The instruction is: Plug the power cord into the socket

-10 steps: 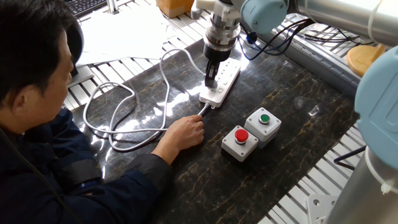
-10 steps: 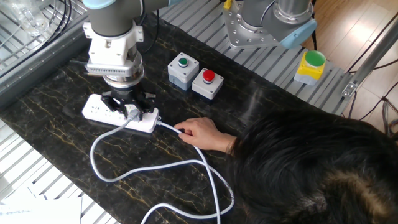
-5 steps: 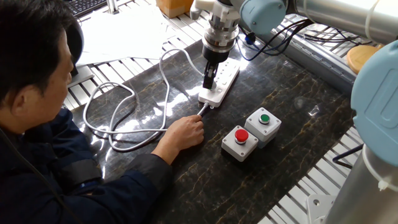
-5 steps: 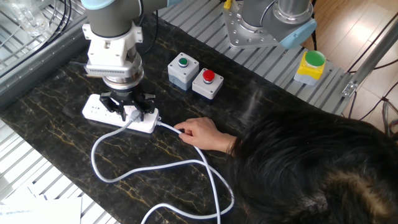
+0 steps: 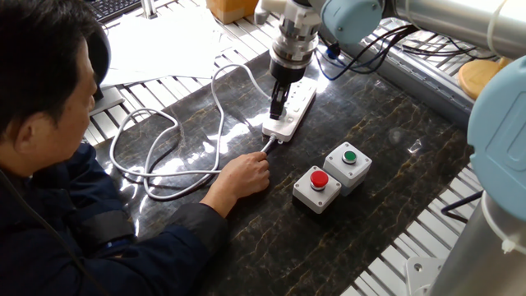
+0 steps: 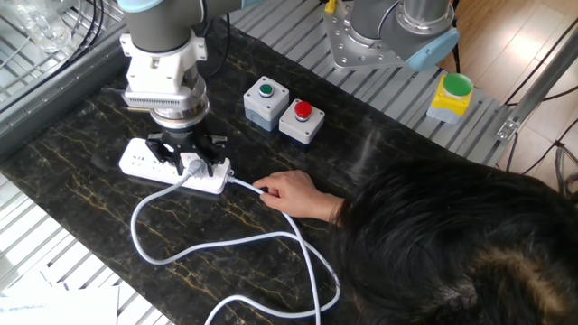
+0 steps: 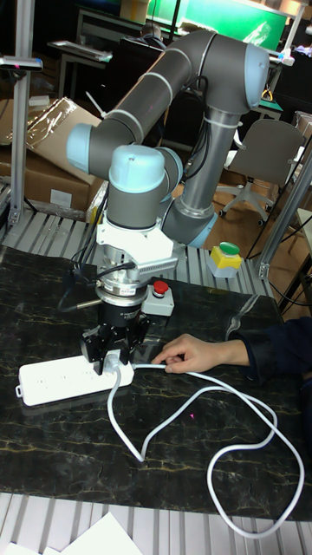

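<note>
I see the power cord (image 6: 237, 236), long, thin and pale, lying in big loose loops on the dark tabletop (image 5: 386, 156). One end runs up to the near end of the white power strip (image 6: 172, 170), where the socket (image 5: 283, 121) sits right under my gripper (image 6: 188, 162). The strip is long and flat with rows of holes. My jaws point straight down onto that end of the strip, and they look closed around a small white plug (image 7: 111, 364) with the cord hanging out of it, but I cannot tell for sure how tight they are or if the plug is all the way in. A person's hand (image 6: 287, 192) rests on the tabletop just beside the strip's end, with fingers touching the cord. Two grey boxes sit near the hand, one with a red button (image 5: 319, 180) and one with a green button (image 5: 350, 155). The person's head (image 6: 452, 253) covers much of the tabletop in the other fixed view.
</note>
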`<state>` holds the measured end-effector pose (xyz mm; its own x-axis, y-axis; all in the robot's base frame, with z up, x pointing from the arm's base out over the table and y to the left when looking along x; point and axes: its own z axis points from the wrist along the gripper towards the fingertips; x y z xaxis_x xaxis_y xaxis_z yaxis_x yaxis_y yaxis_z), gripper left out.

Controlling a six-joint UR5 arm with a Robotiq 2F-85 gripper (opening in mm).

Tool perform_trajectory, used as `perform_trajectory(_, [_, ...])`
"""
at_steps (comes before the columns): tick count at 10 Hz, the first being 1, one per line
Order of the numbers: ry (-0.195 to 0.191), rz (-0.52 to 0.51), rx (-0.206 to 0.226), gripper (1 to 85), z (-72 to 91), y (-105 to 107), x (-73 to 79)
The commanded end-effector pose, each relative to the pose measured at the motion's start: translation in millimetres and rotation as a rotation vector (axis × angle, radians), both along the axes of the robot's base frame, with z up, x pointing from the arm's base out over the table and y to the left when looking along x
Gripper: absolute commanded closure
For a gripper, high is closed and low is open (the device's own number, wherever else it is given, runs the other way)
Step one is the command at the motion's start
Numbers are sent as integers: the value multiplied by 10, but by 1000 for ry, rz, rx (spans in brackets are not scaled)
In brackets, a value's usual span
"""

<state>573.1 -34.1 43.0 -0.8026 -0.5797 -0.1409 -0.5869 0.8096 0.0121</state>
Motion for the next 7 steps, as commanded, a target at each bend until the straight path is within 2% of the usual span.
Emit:
perform_trajectory(1, [0,-10,11,327,35,12,-5])
perform_trajectory(3, [6,-20,13,320,53,16,-17])
perform_trajectory(5, [14,-66,1,320,209,0,-38])
perform_trajectory(7, [4,-149,12,347,354,19,-24])
